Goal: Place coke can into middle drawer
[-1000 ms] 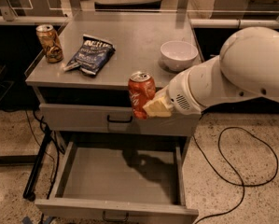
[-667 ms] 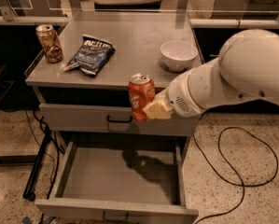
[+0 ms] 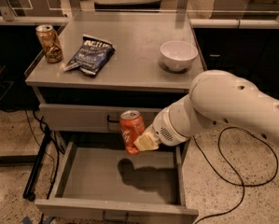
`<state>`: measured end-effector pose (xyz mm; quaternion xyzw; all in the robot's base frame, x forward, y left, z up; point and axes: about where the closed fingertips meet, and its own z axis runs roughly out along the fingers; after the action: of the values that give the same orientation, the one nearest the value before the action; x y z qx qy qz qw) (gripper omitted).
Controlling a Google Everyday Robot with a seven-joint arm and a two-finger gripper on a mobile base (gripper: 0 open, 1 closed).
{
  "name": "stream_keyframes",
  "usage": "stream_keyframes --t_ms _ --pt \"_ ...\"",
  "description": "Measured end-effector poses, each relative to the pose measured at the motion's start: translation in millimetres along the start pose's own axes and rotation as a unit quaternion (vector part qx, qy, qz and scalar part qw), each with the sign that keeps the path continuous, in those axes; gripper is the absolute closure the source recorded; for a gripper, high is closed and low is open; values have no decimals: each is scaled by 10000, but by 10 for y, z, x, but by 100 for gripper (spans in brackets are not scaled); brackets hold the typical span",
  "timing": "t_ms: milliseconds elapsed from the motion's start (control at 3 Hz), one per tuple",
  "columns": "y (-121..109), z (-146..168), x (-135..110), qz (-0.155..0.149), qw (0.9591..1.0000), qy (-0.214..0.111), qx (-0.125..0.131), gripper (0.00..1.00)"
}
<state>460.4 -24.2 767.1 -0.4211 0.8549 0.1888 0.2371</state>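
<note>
The red coke can point(image 3: 131, 130) with a silver top is held upright in my gripper point(image 3: 141, 141), whose fingers are shut on its lower right side. It hangs in front of the closed upper drawer front point(image 3: 78, 117), above the back of the open middle drawer point(image 3: 118, 181). The drawer is pulled out, its grey floor bare, with the can's shadow on it. My white arm comes in from the right.
On the cabinet top point(image 3: 129, 55) stand a brown-gold can point(image 3: 49, 43) at the far left, a dark blue chip bag point(image 3: 89, 55) and a white bowl point(image 3: 178, 55). A black cable point(image 3: 232, 181) lies on the speckled floor at right.
My gripper has carried the coke can down from the cabinet top's edge to just above the open middle drawer.
</note>
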Motion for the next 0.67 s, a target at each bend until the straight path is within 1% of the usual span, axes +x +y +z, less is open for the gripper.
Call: stream_keyframes --t_ms 333,667 --pt "0 0 0 0 10000 0 0 100" --pt "32 416 139 201 9994 150 -222 100"
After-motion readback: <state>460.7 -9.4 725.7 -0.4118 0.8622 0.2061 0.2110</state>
